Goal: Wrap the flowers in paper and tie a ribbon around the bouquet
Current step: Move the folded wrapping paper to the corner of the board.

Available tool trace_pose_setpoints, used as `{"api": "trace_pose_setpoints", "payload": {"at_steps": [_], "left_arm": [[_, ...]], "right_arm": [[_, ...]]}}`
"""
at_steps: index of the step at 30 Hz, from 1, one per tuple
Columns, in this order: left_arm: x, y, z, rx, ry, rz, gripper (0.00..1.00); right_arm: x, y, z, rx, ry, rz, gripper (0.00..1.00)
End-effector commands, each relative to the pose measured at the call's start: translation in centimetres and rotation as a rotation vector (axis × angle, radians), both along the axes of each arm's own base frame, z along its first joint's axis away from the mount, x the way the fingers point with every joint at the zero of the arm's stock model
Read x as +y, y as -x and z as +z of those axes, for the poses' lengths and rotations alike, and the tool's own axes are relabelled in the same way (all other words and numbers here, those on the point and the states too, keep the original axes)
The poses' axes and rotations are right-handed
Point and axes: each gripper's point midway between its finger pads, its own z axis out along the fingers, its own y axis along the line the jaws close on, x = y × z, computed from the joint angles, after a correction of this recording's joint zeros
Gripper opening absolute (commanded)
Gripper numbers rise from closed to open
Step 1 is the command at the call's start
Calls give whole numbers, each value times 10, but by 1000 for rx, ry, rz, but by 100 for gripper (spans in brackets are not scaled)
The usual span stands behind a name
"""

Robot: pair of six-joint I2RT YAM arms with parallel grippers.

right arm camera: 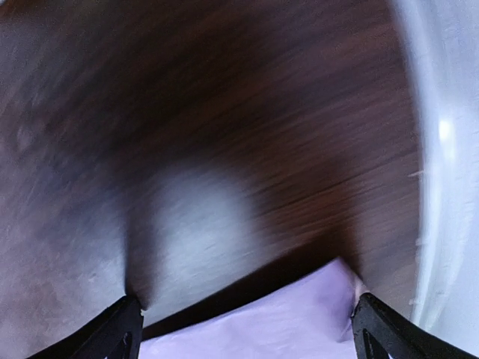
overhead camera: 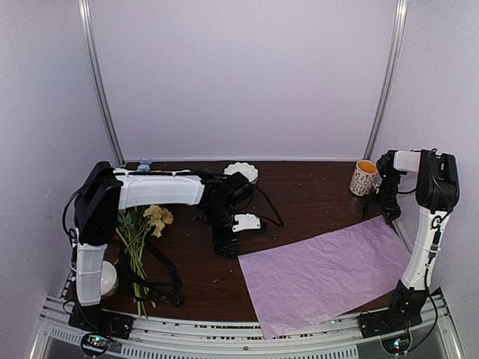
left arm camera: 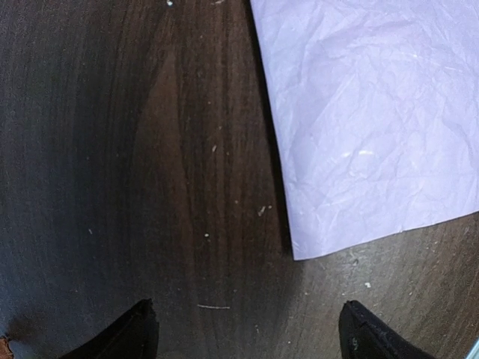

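From above, the paper (overhead camera: 325, 273) lies flat on the right, and the flowers (overhead camera: 142, 239) lie well apart on the left. The left gripper (left arm camera: 247, 325) is wide open and empty, near a paper corner. The right gripper (right arm camera: 247, 318) is open and empty too. I think it is best to grab the stems low down.

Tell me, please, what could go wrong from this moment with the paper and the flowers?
1. The paper looks thin, and its near corner reaches the front edge of the table; a pull by the open left gripper could crumple it or slide it off.
2. The mug stands close to the right gripper; a swing might knock it.
3. The ribbon loops across the flowers; lifting the stems may drag it.
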Motion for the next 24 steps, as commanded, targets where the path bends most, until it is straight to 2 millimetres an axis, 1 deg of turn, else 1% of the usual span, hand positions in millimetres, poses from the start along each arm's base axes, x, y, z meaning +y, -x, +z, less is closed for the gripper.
{"api": "trace_pose_setpoints", "payload": {"at_steps": [1,3,4,5,8,10,11,12,15,18,21,24], "left_arm": [[-4,-13,15,-36,38,27,86],[-1,-14,17,-41,34,31,86],[-1,-13,18,-39,35,30,86],[0,-12,20,-34,39,27,87],[-1,-6,26,1,54,9,87],[-1,-6,28,13,61,6,86],[-1,-6,28,13,60,9,86],[-1,-6,27,13,58,9,86],[-1,-6,27,16,61,9,87],[1,-7,25,12,58,11,87],[3,-9,24,5,54,15,86],[3,-11,24,0,54,19,86]], "right_arm": [[56,13,-10,42,-267,26,100],[78,16,-17,68,-295,52,100],[91,17,-18,72,-317,78,99],[103,18,-22,81,-319,94,97],[120,28,-26,147,-185,198,96],[143,29,-19,128,-229,245,93],[148,26,-13,104,-204,258,89],[158,20,-7,65,-216,263,85],[205,7,12,-25,-339,309,71],[244,-3,29,-79,-410,375,47],[267,-12,44,-123,-451,405,22],[285,-17,57,-159,-520,421,7]]}}
